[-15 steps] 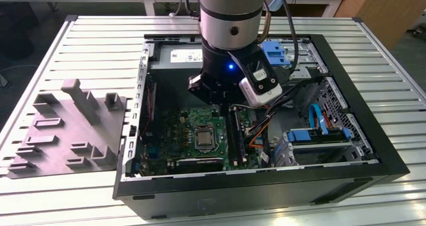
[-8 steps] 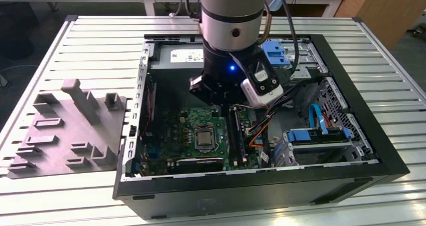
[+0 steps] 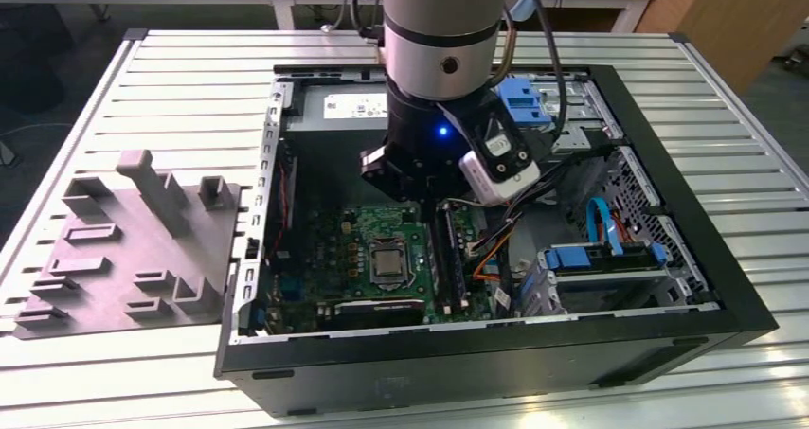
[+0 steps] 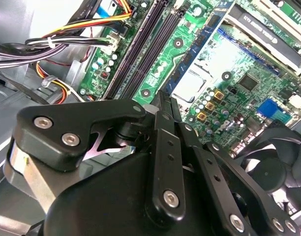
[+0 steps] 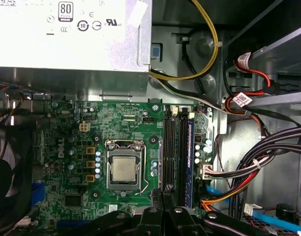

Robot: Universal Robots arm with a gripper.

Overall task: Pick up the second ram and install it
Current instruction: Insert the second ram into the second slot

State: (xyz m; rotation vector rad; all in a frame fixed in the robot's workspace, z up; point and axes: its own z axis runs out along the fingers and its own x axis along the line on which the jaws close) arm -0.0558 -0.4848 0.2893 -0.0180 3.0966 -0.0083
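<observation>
- The gripper (image 4: pixel 164 115) has its jaws nearly closed, seemingly pinching the second ram (image 5: pixel 163 192) edge-on, at lower centre of the first wrist view.
- Best held parallel above the black memory slots (image 5: pixel 169 152), with even pressure.

Grey arm (image 3: pixel 440 22) entering at 12 o'clock in the exterior view, standing nearly upright, black wrist (image 3: pixel 430 131) under it, white camera (image 3: pixel 499 164) at the wrist's 4 o'clock side, gripper (image 5: pixel 163 195) pointing down, seen in both wrist views.
</observation>
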